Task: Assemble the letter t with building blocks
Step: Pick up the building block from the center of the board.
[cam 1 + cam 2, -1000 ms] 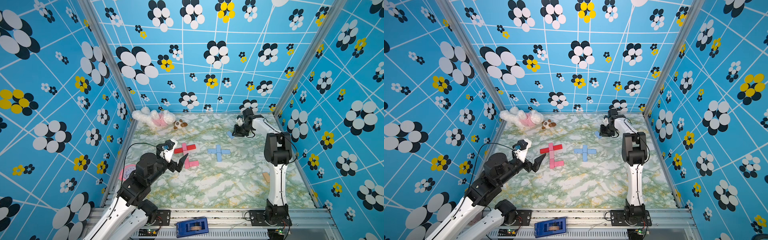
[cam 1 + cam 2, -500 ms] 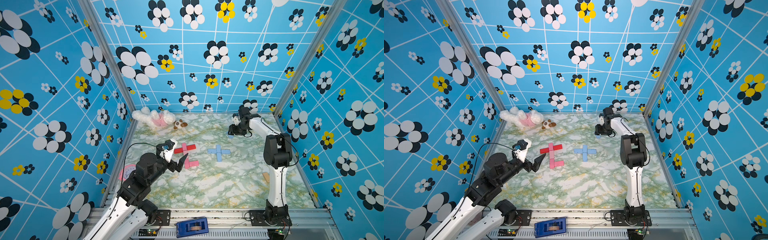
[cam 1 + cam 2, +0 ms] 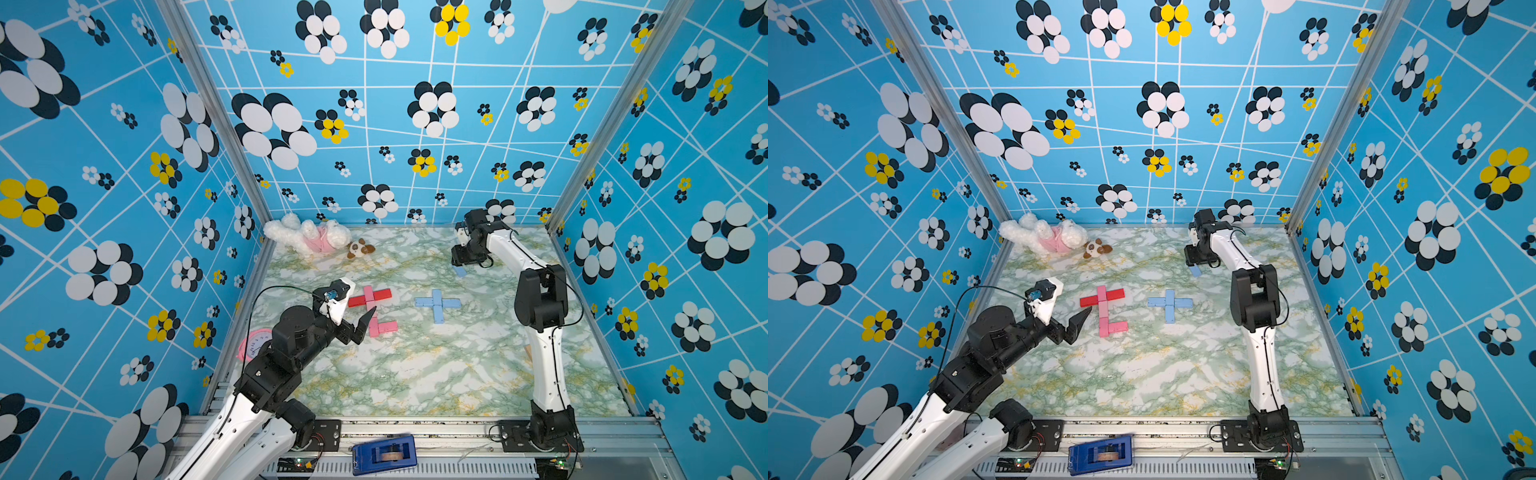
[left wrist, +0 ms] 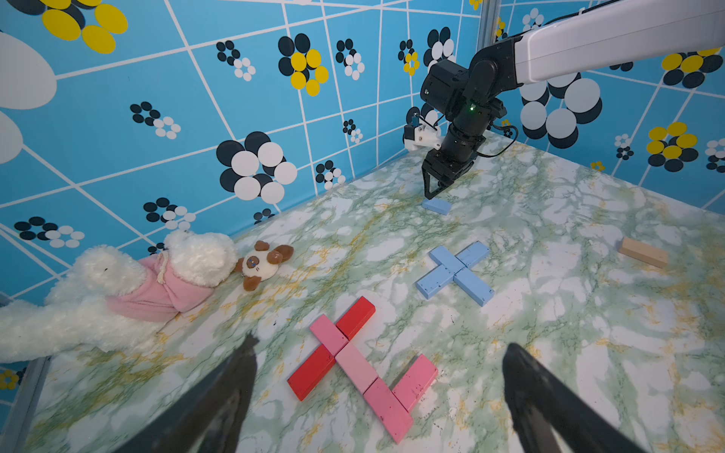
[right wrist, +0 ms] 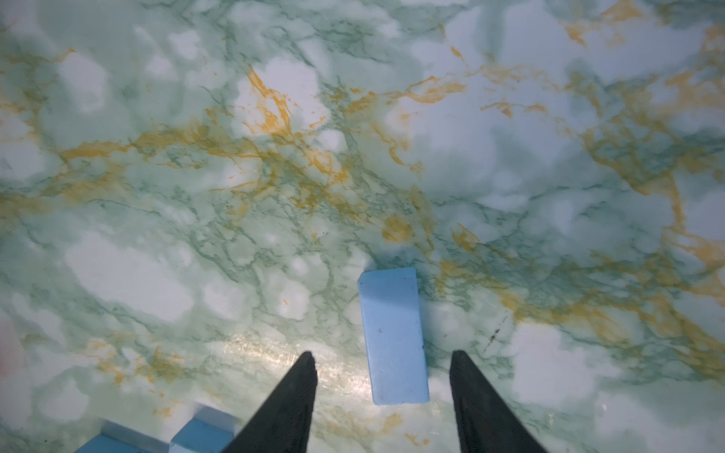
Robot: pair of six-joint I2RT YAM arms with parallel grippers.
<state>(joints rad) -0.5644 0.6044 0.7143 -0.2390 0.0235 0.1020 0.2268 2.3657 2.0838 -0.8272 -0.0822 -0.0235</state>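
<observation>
A loose light blue block (image 5: 394, 337) lies flat on the marble table near the back right, also seen in a top view (image 3: 460, 271). My right gripper (image 5: 383, 353) hangs just over it, open, its fingers on either side of the block's near end without touching it. Four light blue blocks form a cross (image 3: 437, 303) at mid-table. Pink and red blocks form a t-like figure (image 4: 353, 353) to its left. My left gripper (image 4: 380, 342) is wide open and empty, just in front of that figure. A tan block (image 4: 643, 253) lies alone at the right.
A white-and-pink plush toy (image 3: 316, 241) and a small brown-and-white plush (image 3: 357, 248) lie at the back left. A pink round clock (image 3: 253, 347) sits by the left wall, behind my left arm. Patterned walls close three sides.
My right gripper has opened and shifted a little leftward; the light blue block now lies free on the table beneath it. The left arm has not moved.
</observation>
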